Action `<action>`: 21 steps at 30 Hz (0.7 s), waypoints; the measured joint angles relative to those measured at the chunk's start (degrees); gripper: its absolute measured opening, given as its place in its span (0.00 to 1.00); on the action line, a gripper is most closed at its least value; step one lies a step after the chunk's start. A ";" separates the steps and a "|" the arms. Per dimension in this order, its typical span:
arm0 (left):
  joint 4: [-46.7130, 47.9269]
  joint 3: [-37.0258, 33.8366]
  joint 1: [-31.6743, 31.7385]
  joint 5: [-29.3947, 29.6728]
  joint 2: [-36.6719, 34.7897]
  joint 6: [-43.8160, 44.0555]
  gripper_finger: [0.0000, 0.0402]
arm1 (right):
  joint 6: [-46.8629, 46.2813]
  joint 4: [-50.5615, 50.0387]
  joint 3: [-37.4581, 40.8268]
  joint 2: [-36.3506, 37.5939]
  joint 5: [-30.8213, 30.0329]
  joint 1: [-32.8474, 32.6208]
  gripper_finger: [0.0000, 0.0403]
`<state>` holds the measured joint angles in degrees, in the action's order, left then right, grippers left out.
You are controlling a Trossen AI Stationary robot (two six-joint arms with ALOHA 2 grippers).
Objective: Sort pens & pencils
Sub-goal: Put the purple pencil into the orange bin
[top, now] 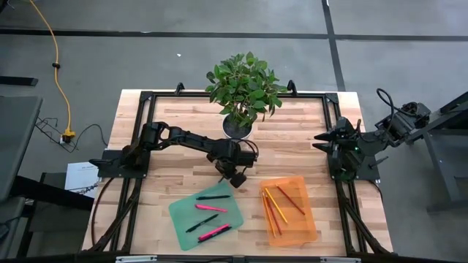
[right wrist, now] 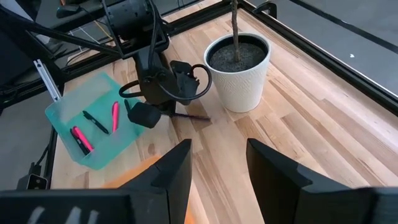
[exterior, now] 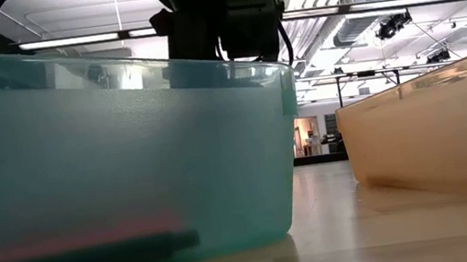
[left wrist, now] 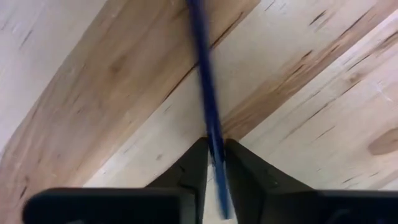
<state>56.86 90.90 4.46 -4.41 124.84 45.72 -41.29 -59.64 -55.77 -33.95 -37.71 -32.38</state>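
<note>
My left gripper (top: 235, 175) (left wrist: 214, 142) is over the middle of the table, just beyond the two trays, shut on a thin dark blue stick (left wrist: 205, 81) (right wrist: 189, 116); whether it is a pen or a pencil I cannot tell. The teal tray (top: 183, 219) holds two pink pens (top: 214, 233) and three black pens (top: 212, 196) lying flat. In the orange tray (top: 307, 226), several pencils (top: 281, 201) lie side by side. My right gripper (right wrist: 217, 162) (top: 322, 137) waits open at the table's right edge. My left gripper pinches the dark blue stick (left wrist: 212, 127) between its two fingers (left wrist: 193, 163). The stick runs forward out of the fingertips, along the fingers, close over the wood. Whether its far end rests on the table I cannot tell.
A white pot (top: 238, 126) (right wrist: 239, 68) with a leafy plant stands just beyond my left gripper, toward the far edge. In the low view the teal tray's wall (exterior: 127, 145) and the orange tray's wall (exterior: 434, 141) fill the foreground. Bare wood lies between the trays and the right arm.
</note>
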 joint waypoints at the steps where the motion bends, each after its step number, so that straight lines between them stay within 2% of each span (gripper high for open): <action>1: 0.16 0.00 0.00 0.09 0.00 -0.30 0.11 | -0.16 0.01 0.00 -0.01 0.00 0.00 0.36; 7: 0.57 0.00 0.03 0.42 0.00 -1.83 0.03 | -0.23 0.32 0.00 -0.01 0.00 0.00 0.36; 16: 0.66 -0.03 -0.02 1.25 0.04 -2.94 0.07 | -0.23 0.38 0.00 -0.01 0.00 0.01 0.36; 21: 2.46 1.56 -0.02 3.04 0.04 -5.27 0.03 | -0.23 0.38 0.00 -0.01 -0.07 0.00 0.36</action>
<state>59.32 92.46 4.45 -1.36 124.87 40.45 -41.52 -59.27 -55.77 -33.95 -37.79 -32.38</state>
